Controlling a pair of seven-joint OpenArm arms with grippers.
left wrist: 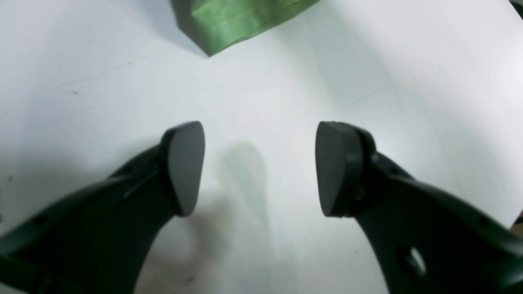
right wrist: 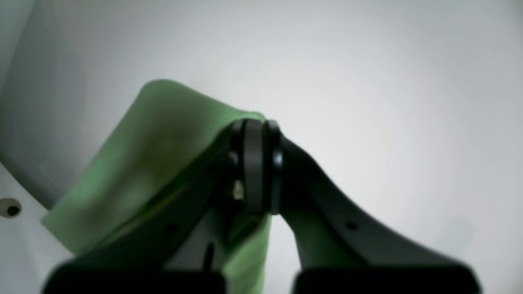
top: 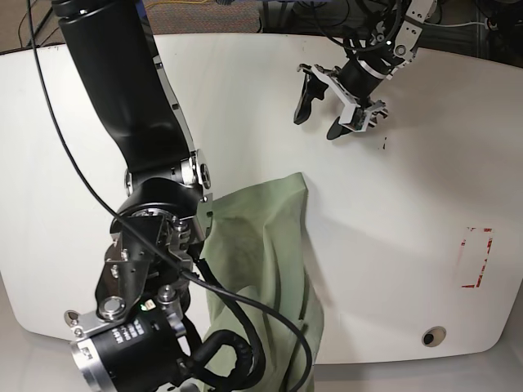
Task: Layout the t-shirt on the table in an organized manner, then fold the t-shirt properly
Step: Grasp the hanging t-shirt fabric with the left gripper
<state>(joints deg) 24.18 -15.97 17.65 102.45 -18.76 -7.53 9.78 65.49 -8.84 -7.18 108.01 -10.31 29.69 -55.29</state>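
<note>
- Two arms work over one white desk (top: pixel 245 98), which fills most of the base view.
- One pale green t-shirt (top: pixel 261 245) is the only cloth on it; in the base view it lies at about 6 o'clock from the desk's centre, rumpled and partly gathered, with its lower part running past the near edge of the desk.
- Right end effector (right wrist: pixel 255 163): its two dark fingers are pressed together and pinch a fold of the t-shirt (right wrist: pixel 155 155). In the right wrist view the green cloth spreads out to 9 o'clock of the fingers and a strip of it hangs down at 6 o'clock.
- Behind that cloth, the right wrist view shows a round hole (right wrist: pixel 11 209) in the desk at about 8 o'clock, near the picture's left edge.
- The right arm itself is the big black one at 9 o'clock in the base view, and it hides the t-shirt's left side there.
- Left end effector (left wrist: pixel 259 167): its fingers are spread wide with bare desk (left wrist: pixel 408 81) between them, and it holds nothing.
- In the left wrist view one corner of the t-shirt (left wrist: pixel 233 20) lies at 12 o'clock of the spread fingers, well apart from them.
- In the base view the left end effector (top: pixel 323 106) sits at about 1 o'clock, well apart from the t-shirt.
- Toward 4 o'clock in the base view the desk carries a red-marked rectangle (top: pixel 476 257), and a second round hole (top: pixel 432 336) lies near the front edge at 5 o'clock.
</note>
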